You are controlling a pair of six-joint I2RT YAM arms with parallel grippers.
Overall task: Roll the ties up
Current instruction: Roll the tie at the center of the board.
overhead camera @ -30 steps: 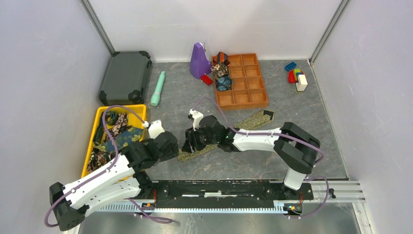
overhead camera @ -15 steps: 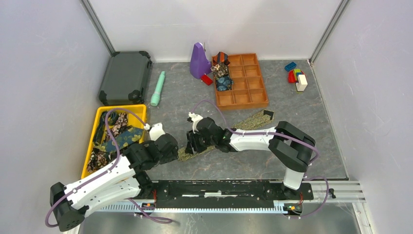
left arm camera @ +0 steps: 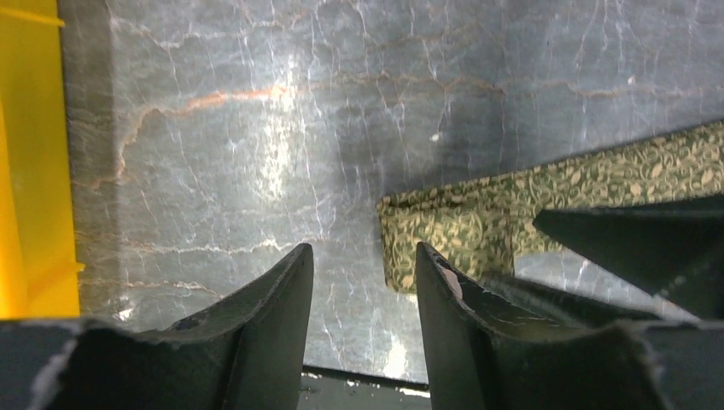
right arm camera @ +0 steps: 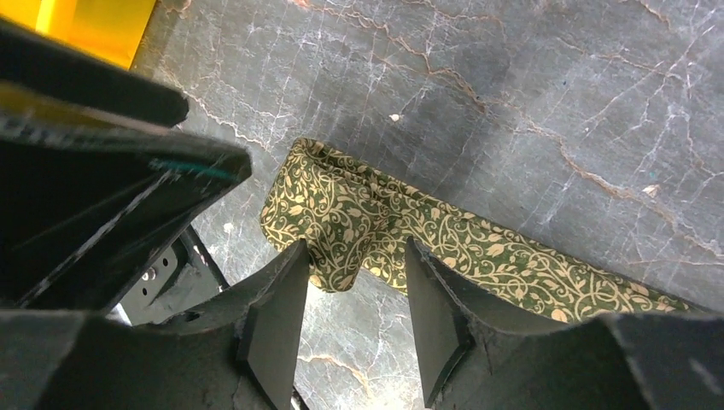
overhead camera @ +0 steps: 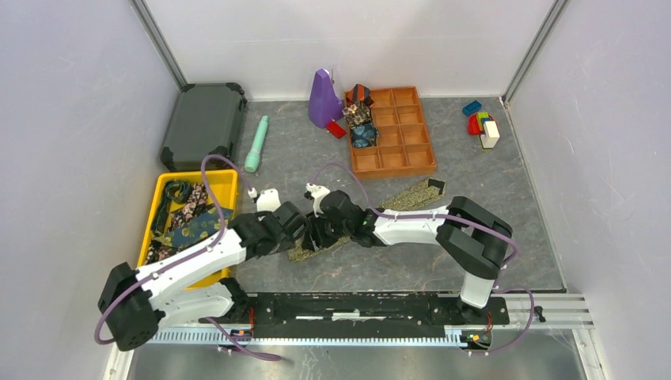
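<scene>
The grey bench (overhead camera: pixel 411 269) carries a yellow bin (overhead camera: pixel 227 179) at the left, with loose ties (overhead camera: pixel 186 223) heaped in it. An olive-gold tie (overhead camera: pixel 413 193) lies flat on the bench, slanting from the middle toward the far right, its near left end folded over. The right jaws are released and straddle that folded end. The left jaws, released and empty, sit just left of it.

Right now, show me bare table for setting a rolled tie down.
Widest bare patch: between the olive-gold patterned tie, the brown wooden compartment tray and the coloured toy blocks. A smaller one, between the teal cylinder and the purple cone. Crowded: the left fingers and right fingers sit close over the tie's near end, beside the yellow bin.
</scene>
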